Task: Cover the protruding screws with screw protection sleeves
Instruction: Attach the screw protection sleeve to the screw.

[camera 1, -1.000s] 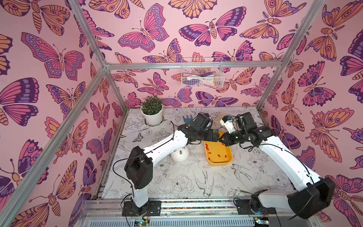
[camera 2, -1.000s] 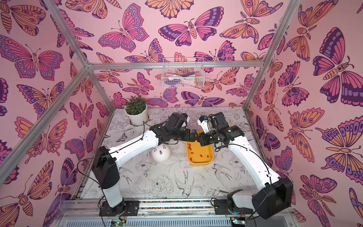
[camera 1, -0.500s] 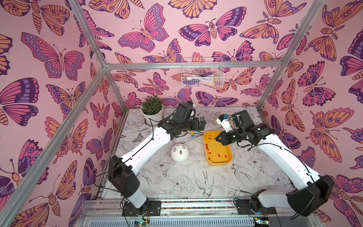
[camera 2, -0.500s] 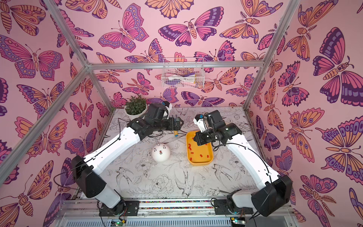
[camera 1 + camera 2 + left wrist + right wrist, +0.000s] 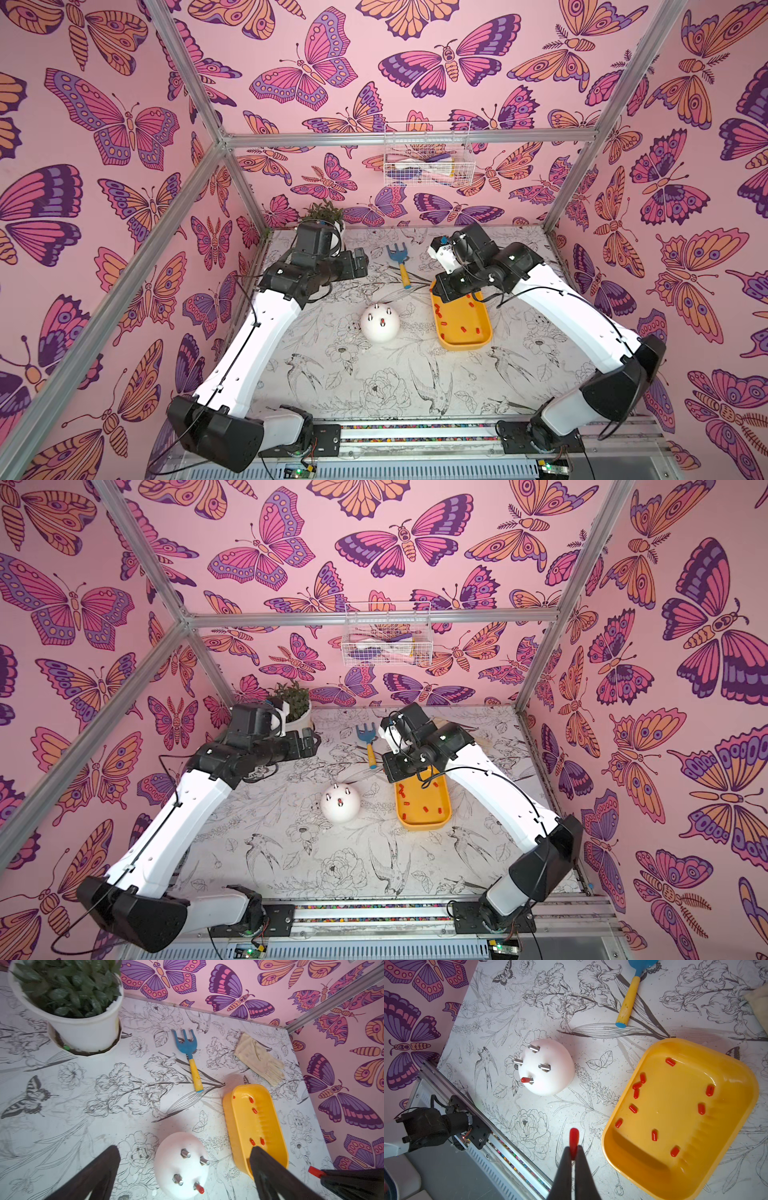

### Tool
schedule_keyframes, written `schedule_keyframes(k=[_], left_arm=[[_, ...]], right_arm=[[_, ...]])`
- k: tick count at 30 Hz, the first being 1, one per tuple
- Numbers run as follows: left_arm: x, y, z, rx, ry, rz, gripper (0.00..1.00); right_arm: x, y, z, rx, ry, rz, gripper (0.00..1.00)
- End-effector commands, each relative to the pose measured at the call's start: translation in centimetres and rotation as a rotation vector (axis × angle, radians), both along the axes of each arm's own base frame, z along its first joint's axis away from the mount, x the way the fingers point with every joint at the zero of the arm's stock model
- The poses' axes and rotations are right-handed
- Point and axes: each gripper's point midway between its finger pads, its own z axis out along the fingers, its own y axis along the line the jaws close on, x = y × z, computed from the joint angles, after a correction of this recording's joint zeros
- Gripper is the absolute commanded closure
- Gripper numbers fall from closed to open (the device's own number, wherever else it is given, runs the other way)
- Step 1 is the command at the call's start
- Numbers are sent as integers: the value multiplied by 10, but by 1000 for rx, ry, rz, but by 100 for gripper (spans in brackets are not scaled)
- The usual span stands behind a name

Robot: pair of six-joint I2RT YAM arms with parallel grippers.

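Left arm point(image 5: 270, 328) retreated; right hand point(image 5: 573, 1154) grips a sleeve point(image 5: 574, 1136) pointing straight outward.

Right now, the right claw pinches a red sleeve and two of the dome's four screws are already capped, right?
No: only one screw on the white dome is capped; three stand bare, as the right wrist view shows. The right claw does pinch a red sleeve.
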Motion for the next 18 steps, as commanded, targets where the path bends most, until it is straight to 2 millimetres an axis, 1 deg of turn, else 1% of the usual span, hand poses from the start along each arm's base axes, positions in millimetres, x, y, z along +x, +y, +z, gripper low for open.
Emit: schedule_keyframes(k=[1,5,9,18], left_arm=[[-18,16,-5,51,24,-18,0],[-21,28,-4,70,13,5,0],[-23,36,-8,85,-1,38,0],[-24,48,-36,110,11,74,0]], right_arm=[[-2,3,-9,-50,68,-55,93],[-2,20,-11,-60,97,-54,93],[-3,38,-20,-70,136,-46,94],[1,61,-34,-81,206,-36,94]])
